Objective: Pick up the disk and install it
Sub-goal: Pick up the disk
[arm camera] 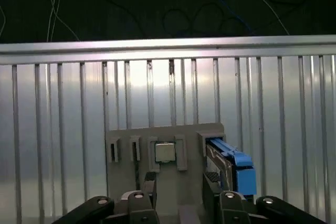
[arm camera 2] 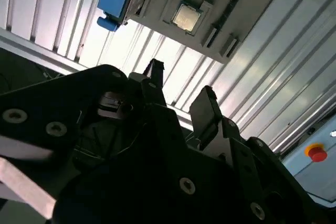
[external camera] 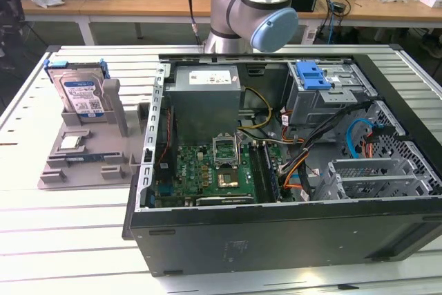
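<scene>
Silver disk [external camera: 81, 94]: it stands on edge in a slot of the grey fixture [external camera: 90, 160], with a blue bracket around it and its label facing the exterior camera. It is at the exterior view's left, well apart from the open computer case [external camera: 276, 236].
Claw [arm camera: 180, 186]: released, with its fingers [arm camera 2: 207, 106] spread and nothing between them. It hangs above the fixture and touches neither the fixture nor the disk.
Alignment: in the first wrist view the gap between the fingers frames the small square CPU chip [arm camera: 165, 152], while the disk [arm camera: 231, 167] sits off to one side, beside one finger. By my reading, the claw needs shifting sideways until the gap straddles the disk and not the chip.
Grip: I judge the safest hold to be across the two flat faces, near the top edge, with the fingers square to the drive so it cannot twist in the slot.
Descent: it should come down slowly and stop short of the fixture's walls — a finger that lands on the bracket's rim would likely tip the drive.
Drive cage [external camera: 324, 98]: it sits inside the case under a blue latch [external camera: 312, 74], at the exterior view's right.
Table [external camera: 69, 229]: white and slatted, it carries both the fixture and the case.
</scene>
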Available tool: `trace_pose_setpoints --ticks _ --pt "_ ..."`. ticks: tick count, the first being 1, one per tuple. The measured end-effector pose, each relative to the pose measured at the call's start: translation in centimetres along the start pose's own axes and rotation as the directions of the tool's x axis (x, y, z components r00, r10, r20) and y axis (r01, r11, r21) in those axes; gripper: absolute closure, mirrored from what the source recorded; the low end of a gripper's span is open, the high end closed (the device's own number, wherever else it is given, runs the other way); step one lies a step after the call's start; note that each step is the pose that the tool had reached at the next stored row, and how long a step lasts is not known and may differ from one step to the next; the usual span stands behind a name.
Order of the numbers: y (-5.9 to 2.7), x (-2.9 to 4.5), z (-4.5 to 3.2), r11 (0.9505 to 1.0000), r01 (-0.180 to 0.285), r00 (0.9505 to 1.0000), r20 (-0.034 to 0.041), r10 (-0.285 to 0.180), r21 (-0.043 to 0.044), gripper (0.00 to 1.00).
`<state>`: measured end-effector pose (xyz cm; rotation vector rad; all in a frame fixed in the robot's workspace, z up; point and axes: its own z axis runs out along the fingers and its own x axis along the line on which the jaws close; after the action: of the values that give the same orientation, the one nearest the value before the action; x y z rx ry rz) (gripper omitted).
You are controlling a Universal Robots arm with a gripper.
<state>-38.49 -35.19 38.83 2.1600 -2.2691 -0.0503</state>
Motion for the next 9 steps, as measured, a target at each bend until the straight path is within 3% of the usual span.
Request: trace_pose_setpoints --ticks 2,5,9 --pt "-0.24 -0.83 0.26 1.0000 0.000 1.0000 0.0002 0.000 -0.0005 0.52" --pt "-1.16 -3.21 0.54 1.0000 0.000 1.0000 -0.0003 0.000 -0.0004 0.52" --pt "-1.84 -4.63 1.11 1.0000 0.000 1.0000 -0.0009 0.000 -0.0014 0.52"
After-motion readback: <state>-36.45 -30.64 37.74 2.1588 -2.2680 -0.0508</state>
